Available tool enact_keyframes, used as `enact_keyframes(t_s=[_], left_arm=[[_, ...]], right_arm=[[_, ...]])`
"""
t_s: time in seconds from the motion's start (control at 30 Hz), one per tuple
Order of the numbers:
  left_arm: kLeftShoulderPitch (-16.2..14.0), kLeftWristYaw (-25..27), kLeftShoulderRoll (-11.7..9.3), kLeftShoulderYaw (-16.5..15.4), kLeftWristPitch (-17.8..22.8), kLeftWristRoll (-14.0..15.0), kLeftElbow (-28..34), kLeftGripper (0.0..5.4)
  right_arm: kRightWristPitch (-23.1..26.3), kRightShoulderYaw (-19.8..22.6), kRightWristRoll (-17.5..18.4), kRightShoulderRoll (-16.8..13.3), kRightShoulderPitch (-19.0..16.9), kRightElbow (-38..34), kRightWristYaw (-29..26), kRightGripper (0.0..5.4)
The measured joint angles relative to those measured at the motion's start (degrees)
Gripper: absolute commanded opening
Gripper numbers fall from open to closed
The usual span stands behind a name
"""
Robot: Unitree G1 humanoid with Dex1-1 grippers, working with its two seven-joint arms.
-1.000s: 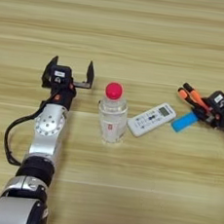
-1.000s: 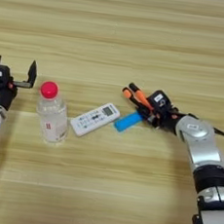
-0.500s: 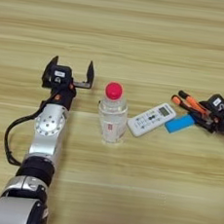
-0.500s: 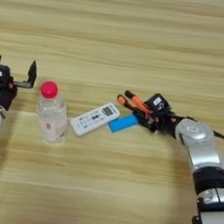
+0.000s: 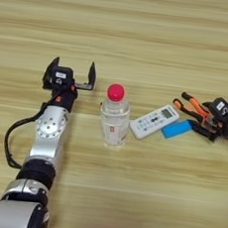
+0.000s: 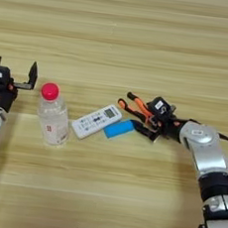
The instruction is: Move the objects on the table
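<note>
On the table the objects sit in a loose row across the middle. The bottle, clear with a red cap, stands upright left of centre. Just to its right lies the remote, white and angled so its far end points up and to the right. The blue block lies flat against the remote's right side, touching or almost touching it. Right of the block are the pliers, their orange handles pointing left and toward the far side.

The right gripper reaches in from the right and lies low over the pliers, its black fingers around the tool's near end; it is opening, not closed on the pliers, though the exact contact is hard to make out. One dark finger tip comes close to the right end of the blue block.

The left gripper is parked left of the bottle, near it but not touching, its two fingers spread wide apart with nothing between them. The left arm runs back toward the near left corner
</note>
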State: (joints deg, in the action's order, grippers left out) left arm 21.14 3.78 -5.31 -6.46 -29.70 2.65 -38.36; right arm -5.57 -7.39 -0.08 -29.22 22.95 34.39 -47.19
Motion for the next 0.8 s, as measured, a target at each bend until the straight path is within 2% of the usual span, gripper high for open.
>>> enact_keyframes(t_s=[0.23,0.43,0.8], left_arm=[[0.0,0.0,0.0,0.0,0.0,0.0,0.0,5.40],[0.0,0.0,0.0,0.0,0.0,0.0,0.1,5.40],[0.0,0.0,0.0,0.0,0.0,0.0,0.2,5.40]], right_arm=[[-0.6,-1.4,0.3,-1.0,-3.9,-6.9,-3.5,5.36],[-0.2,-3.1,1.6,-1.4,-7.8,-13.4,-6.3,5.39],[0.5,-4.7,4.0,-2.3,-11.3,-19.1,-11.2,5.39]])
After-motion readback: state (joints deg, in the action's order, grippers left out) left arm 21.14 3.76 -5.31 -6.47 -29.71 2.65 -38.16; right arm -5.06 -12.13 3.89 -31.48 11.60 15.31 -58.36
